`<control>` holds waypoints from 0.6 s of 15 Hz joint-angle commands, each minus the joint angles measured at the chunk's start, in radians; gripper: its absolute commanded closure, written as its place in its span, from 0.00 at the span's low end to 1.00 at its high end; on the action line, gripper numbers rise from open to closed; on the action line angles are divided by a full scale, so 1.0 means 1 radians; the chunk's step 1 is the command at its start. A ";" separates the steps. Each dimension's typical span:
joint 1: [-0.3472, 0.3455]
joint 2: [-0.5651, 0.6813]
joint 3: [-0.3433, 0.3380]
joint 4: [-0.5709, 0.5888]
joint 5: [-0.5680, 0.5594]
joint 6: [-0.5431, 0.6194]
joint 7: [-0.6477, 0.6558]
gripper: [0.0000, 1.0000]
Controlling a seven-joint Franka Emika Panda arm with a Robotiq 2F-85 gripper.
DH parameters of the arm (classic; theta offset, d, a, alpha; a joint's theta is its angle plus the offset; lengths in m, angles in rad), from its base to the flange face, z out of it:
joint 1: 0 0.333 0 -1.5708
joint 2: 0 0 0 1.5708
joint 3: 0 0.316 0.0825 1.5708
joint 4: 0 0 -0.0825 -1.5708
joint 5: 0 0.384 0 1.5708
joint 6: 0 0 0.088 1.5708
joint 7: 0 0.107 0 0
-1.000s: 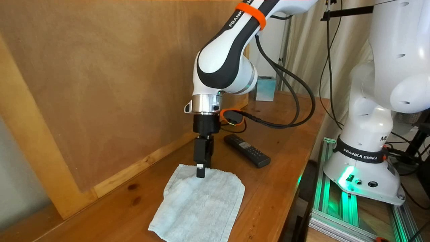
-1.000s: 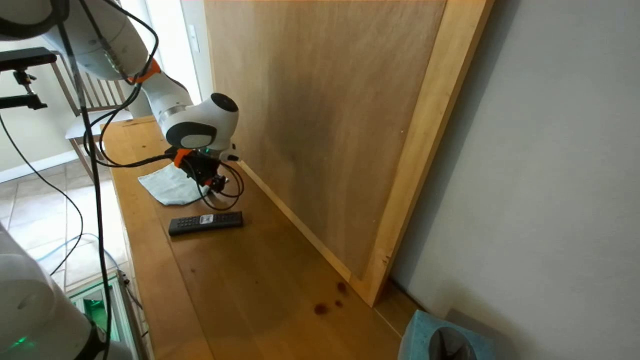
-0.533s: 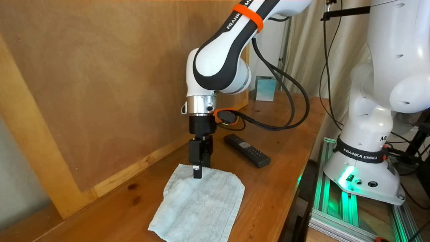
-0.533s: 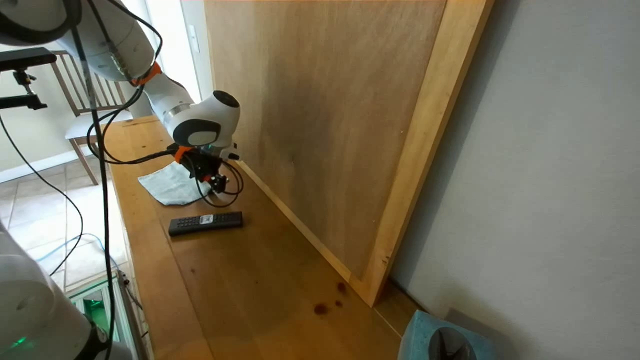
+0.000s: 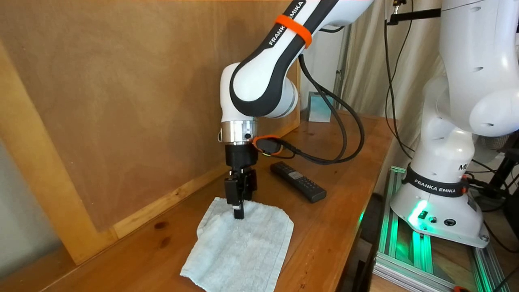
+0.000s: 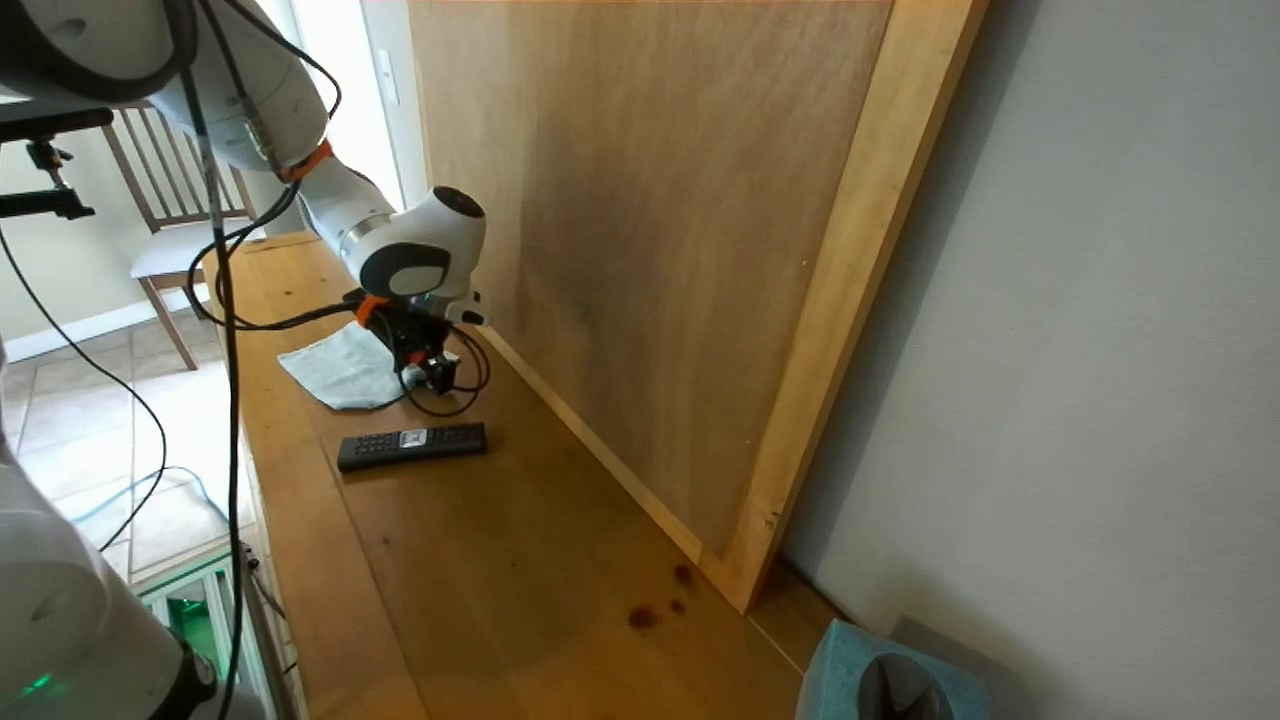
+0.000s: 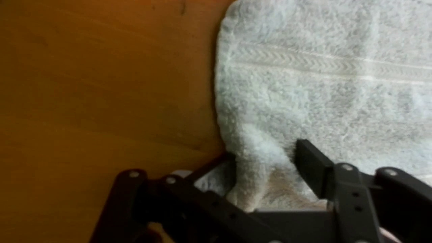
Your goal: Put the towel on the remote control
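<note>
The white-grey towel (image 5: 243,251) lies softly wrinkled on the wooden table, and it also shows in an exterior view (image 6: 345,368). The black remote control (image 5: 299,181) lies apart from the towel, beyond its far edge; it also shows in an exterior view (image 6: 412,447). My gripper (image 5: 239,215) points down with its fingertips at the towel near the edge facing the remote. In the wrist view the gripper (image 7: 265,153) has its fingers apart, with a raised fold of the towel (image 7: 324,101) between them. The remote is out of the wrist view.
A tall wooden panel (image 5: 142,101) stands along the table's back edge, close beside the arm. A blue-grey box (image 5: 320,107) stands at the table's end; it also shows in an exterior view (image 6: 890,680). Black cables (image 5: 344,134) loop from the wrist above the table.
My gripper has moved slightly away from the remote and lower onto the towel. The towel's edges have drawn in a little and a fold has risen at the fingers. The remote has not moved.
</note>
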 commanded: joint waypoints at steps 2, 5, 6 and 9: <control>-0.009 0.017 0.015 0.035 -0.083 -0.008 0.089 0.83; 0.001 -0.005 0.020 0.041 -0.115 -0.021 0.150 0.99; 0.006 -0.016 0.021 0.040 -0.125 -0.021 0.179 1.00; 0.036 -0.082 0.019 0.013 -0.183 -0.036 0.332 0.98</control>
